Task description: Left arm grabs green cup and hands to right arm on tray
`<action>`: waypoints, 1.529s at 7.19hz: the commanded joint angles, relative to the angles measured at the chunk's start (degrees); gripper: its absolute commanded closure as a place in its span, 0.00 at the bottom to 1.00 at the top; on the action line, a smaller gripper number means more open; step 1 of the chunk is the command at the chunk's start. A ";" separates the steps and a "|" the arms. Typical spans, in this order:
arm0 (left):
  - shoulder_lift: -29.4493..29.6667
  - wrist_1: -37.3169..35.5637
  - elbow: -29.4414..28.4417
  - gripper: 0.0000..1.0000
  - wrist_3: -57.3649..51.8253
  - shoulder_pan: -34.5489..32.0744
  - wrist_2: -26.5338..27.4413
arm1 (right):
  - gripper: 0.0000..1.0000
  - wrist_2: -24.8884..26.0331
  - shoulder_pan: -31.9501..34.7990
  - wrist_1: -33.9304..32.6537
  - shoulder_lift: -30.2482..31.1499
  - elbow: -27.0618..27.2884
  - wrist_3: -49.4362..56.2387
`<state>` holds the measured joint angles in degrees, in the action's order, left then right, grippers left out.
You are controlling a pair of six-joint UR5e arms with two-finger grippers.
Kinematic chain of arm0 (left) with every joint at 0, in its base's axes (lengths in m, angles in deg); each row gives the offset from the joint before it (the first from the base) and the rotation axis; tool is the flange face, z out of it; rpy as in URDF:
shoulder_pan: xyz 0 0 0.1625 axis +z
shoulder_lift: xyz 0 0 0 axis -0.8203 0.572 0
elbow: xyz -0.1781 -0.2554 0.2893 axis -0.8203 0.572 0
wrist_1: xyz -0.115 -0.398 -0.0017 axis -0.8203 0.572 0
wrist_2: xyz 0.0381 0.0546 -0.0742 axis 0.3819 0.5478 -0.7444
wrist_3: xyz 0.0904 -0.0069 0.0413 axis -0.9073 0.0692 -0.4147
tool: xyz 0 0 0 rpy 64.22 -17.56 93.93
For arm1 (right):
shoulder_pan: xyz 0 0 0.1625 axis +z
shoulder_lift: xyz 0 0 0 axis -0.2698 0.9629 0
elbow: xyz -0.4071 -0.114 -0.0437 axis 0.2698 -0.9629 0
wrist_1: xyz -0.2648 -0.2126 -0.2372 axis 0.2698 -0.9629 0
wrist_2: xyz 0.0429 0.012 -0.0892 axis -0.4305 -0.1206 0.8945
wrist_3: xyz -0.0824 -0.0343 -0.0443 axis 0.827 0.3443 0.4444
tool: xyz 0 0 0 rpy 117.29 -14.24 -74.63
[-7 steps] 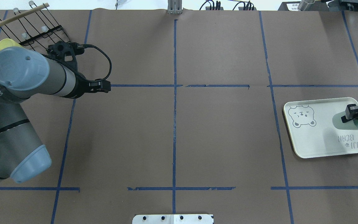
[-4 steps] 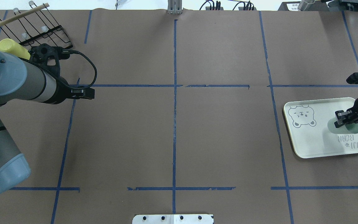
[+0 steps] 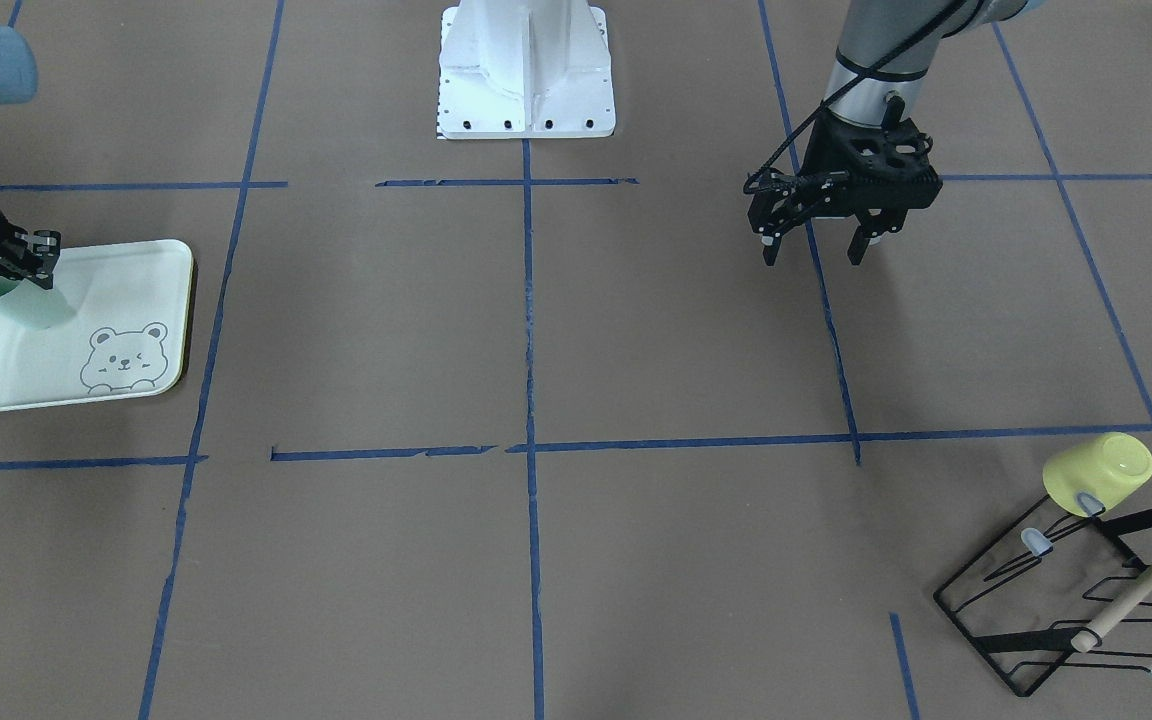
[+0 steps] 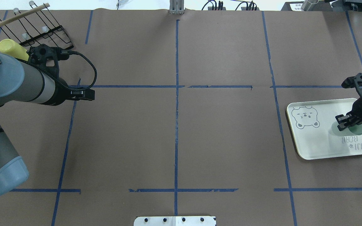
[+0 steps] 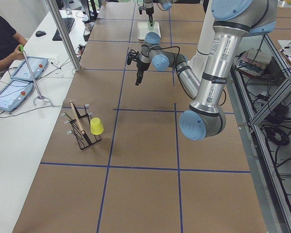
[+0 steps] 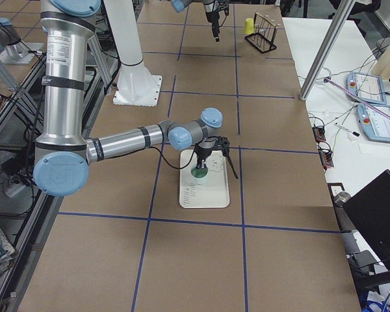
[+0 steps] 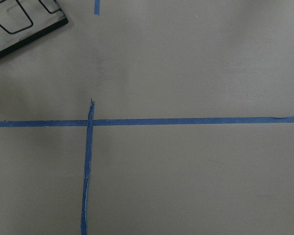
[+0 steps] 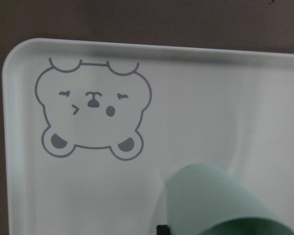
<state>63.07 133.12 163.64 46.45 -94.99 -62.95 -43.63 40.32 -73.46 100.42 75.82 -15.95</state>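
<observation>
- Noted tray [image 4: 319, 141] at the table's right end, within reach of the right arm [image 6: 117, 146] and well apart from the left arm [image 4: 11, 81].
- Found green cup [image 4: 359, 130] over the tray's lettered end, mouth up, long axis near vertical; contact with tray not confirmable.
- Recorded right gripper [image 4: 347, 124] clamped on the cup's wall from above.
- Recorded left gripper [image 3: 811, 255] spread wide, empty, near the wire cup rack [image 3: 1026, 638].

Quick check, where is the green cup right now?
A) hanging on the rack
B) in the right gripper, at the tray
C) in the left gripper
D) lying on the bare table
B: the right gripper is clamped on the green cup over the tray, while the left gripper hangs open and empty.
</observation>
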 commanded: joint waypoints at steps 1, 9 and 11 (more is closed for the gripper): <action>0.29 0.02 0.00 0.00 0.11 0.06 0.00 | 0.98 0.14 0.81 -4.28 -3.81 -0.27 2.95; 0.56 0.11 0.27 0.00 1.78 0.24 0.00 | 0.40 0.31 -0.68 -5.96 -4.62 -1.76 2.95; 0.56 0.02 0.97 0.00 1.86 0.24 0.00 | 0.00 0.49 -0.68 -5.96 -4.61 -1.59 2.86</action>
<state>63.67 133.20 164.22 48.27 -94.75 -62.95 -43.22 39.66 -79.33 95.89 74.14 -13.07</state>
